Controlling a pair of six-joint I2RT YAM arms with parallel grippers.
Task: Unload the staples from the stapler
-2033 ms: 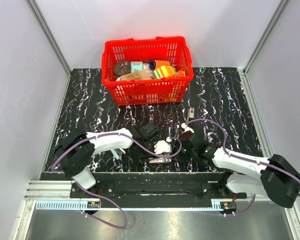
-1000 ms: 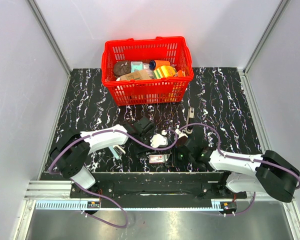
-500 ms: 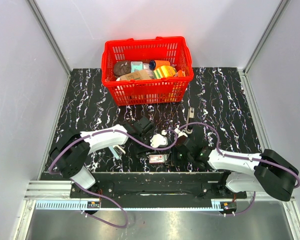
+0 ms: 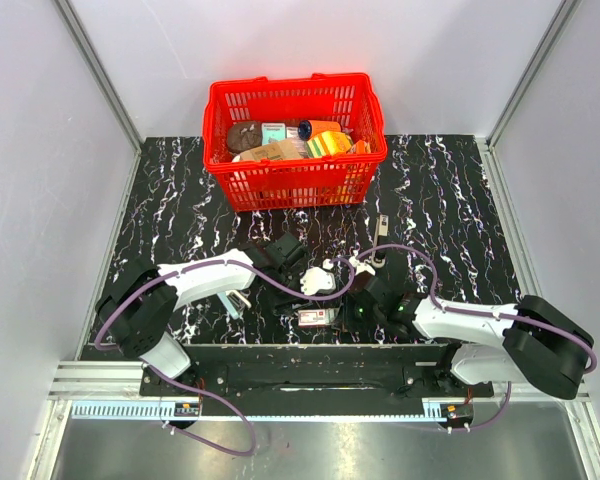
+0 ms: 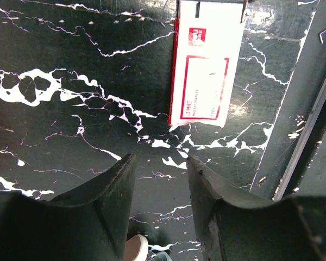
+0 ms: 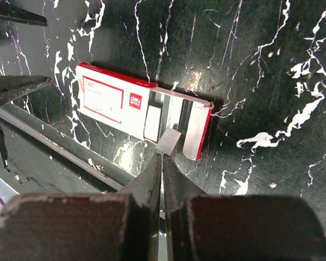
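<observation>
A small light-blue thing (image 4: 232, 303), apparently the stapler, lies on the black marble table beside my left forearm. A white-and-teal bit (image 5: 144, 251) at the bottom edge of the left wrist view may be the same thing. A flat white-and-red staple box (image 4: 315, 317) lies near the front edge with its tray slid out (image 6: 176, 117). A short grey block of staples (image 6: 170, 142) rests at the tray's edge. My right gripper (image 6: 163, 156) is shut, with its tips right against that block. My left gripper (image 5: 162, 163) is open and empty above the table, short of the box (image 5: 206, 65).
A red basket (image 4: 220, 100) full of packaged goods stands at the back centre. A small metal piece (image 4: 382, 225) lies right of centre. The front metal rail (image 5: 309, 125) runs close by the box, with a bent wire piece (image 5: 323, 33) on it.
My right gripper has moved left and toward the front edge, up to the box's open end. My left gripper has drawn slightly back and left. Little has moved in the last half second.
</observation>
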